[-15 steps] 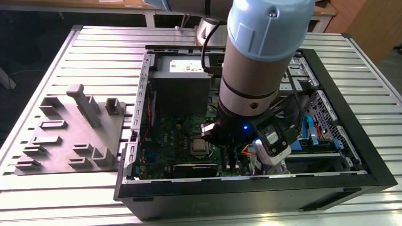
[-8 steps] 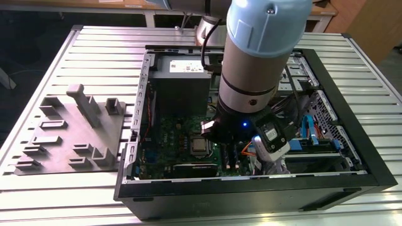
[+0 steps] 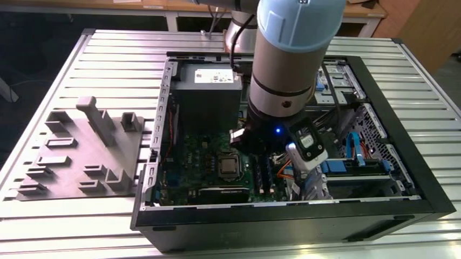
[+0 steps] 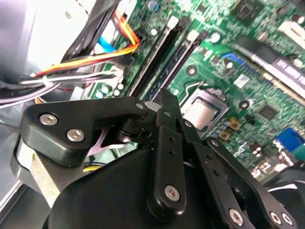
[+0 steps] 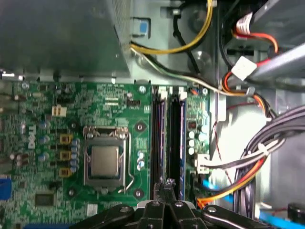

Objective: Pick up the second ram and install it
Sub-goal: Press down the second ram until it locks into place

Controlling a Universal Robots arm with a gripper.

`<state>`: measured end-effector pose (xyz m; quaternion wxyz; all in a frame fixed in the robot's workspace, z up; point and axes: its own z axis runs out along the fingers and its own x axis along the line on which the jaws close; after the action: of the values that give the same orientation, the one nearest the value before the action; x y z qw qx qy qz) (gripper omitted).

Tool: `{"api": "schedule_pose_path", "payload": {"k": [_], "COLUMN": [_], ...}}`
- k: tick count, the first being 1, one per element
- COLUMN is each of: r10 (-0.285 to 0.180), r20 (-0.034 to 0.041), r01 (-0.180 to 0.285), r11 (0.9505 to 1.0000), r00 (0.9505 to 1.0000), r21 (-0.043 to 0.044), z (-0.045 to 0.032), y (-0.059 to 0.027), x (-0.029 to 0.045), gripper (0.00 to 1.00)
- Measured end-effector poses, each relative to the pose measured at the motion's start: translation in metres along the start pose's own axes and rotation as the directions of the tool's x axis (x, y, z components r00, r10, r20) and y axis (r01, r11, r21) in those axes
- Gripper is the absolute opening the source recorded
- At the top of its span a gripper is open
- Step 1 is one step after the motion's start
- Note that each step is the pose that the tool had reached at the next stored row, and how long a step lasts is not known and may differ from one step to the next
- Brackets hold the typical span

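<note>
Hovering end effector (image 5: 167,183): clenched, nothing seen in its grip, above the memory slots (image 5: 176,138) beside the processor socket (image 5: 105,160).
Second ram (image 5: 164,138): apparently standing in the slot nearer the socket; seating unclear.
Risk: off-centre pressure could tilt the stick or stress the board.
Room: cable bundle (image 5: 248,167) crowds the side beyond the slots.

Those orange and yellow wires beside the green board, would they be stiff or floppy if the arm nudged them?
Probably floppy: the wires hang in loose curves, so they would likely bend aside. Being thin, they seem light. Where a tie bundles them they would probably shift together, and ends plugged into the board would likely stay put.
</note>
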<state>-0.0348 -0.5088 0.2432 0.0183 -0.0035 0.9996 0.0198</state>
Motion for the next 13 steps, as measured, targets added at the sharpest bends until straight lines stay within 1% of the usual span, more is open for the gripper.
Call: {"api": "schedule_pose_path", "payload": {"k": [13], "r10": [0.000], "r20": [0.0000], "r01": [0.000], "r11": [1.0000], "r00": [1.0000], "r21": [-0.0004], "z": [0.0018], "y": [0.0260], "x": [-0.0001], "gripper": [0.10]}}
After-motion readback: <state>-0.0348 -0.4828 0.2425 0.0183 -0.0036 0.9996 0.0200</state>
